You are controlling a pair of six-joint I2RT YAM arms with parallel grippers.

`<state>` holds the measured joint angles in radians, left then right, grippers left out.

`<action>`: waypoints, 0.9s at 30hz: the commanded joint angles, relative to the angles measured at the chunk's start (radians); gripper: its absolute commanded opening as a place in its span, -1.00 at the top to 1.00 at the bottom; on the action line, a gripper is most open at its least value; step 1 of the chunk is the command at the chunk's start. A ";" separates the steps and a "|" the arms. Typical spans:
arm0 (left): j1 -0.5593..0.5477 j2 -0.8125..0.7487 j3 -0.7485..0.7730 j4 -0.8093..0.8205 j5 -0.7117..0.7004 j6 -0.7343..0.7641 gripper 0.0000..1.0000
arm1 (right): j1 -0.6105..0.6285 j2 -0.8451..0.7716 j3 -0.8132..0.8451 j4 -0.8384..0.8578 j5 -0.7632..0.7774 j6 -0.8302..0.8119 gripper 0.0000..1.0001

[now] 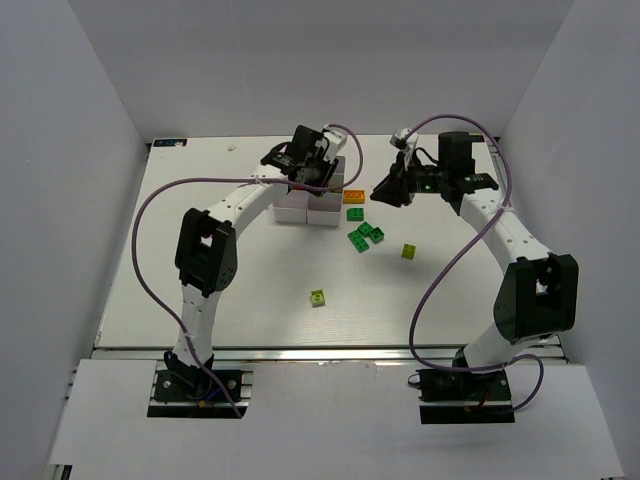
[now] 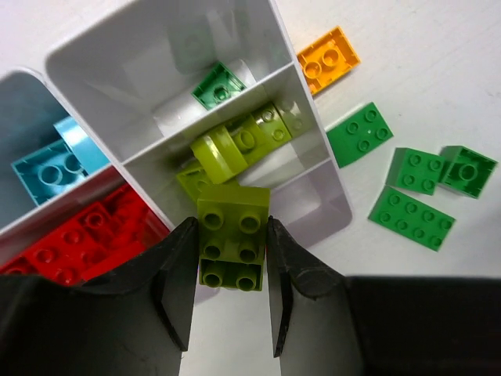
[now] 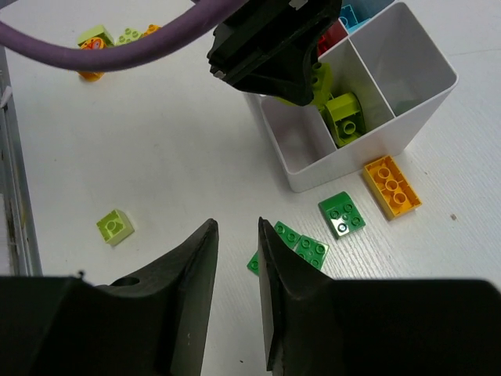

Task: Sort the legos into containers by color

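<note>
Now the left gripper (image 2: 229, 227), clamping 1 lime brick (image 2: 232, 251), hangs over the tray (image 2: 141, 47) near the table's far edge; release squarely above the lime compartment (image 2: 243, 141). The right gripper (image 3: 237, 235) is slightly apart, empty.

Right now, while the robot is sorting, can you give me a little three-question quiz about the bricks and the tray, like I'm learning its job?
1. True or false: the left pincer grips a lime brick.
2. Pick one: the orange brick lies A) inside the tray, B) on the table beside the tray, C) under the tray.
3. Short answer: what colour is the lone brick in the compartment next to the lime pile?

Key: 1 true; 2 B; 3 green.
</note>
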<state>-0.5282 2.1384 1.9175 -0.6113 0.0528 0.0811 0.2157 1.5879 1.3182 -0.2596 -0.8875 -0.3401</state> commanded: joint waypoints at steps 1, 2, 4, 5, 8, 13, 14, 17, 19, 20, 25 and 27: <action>-0.018 -0.015 0.020 0.061 -0.077 0.074 0.77 | -0.007 -0.032 0.018 0.028 -0.027 0.016 0.34; -0.019 -0.008 0.034 0.064 -0.083 0.084 0.77 | -0.009 -0.032 0.016 0.028 -0.027 0.016 0.33; -0.023 -0.002 0.040 0.073 -0.084 0.097 0.77 | -0.009 -0.037 0.010 0.028 -0.025 0.015 0.33; -0.024 0.002 0.041 0.079 -0.080 0.112 0.77 | -0.010 -0.039 0.007 0.031 -0.025 0.016 0.33; -0.027 -0.001 0.029 0.103 -0.067 0.167 0.77 | -0.012 -0.045 -0.002 0.033 -0.025 0.018 0.32; -0.050 -0.014 -0.017 0.183 -0.061 0.305 0.77 | -0.012 -0.045 -0.005 0.034 -0.027 0.018 0.30; -0.052 -0.014 -0.021 0.191 -0.062 0.319 0.77 | -0.013 -0.045 -0.005 0.034 -0.027 0.018 0.29; -0.056 -0.003 -0.023 0.206 -0.059 0.370 0.75 | -0.013 -0.042 -0.004 0.039 -0.028 0.021 0.28; -0.056 0.006 -0.023 0.208 -0.061 0.403 0.74 | -0.015 -0.043 -0.005 0.040 -0.028 0.023 0.26; -0.056 0.008 -0.022 0.205 -0.061 0.414 0.73 | -0.016 -0.043 -0.004 0.040 -0.028 0.024 0.25; -0.056 0.014 -0.023 0.219 -0.079 0.445 0.67 | -0.019 -0.042 -0.008 0.045 -0.028 0.027 0.23; -0.056 0.020 -0.023 0.220 -0.080 0.445 0.62 | -0.021 -0.042 -0.007 0.045 -0.028 0.029 0.20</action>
<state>-0.5842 2.1567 1.8969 -0.4126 -0.0177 0.4908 0.2020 1.5829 1.3125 -0.2543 -0.8932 -0.3202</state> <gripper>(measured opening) 0.455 0.394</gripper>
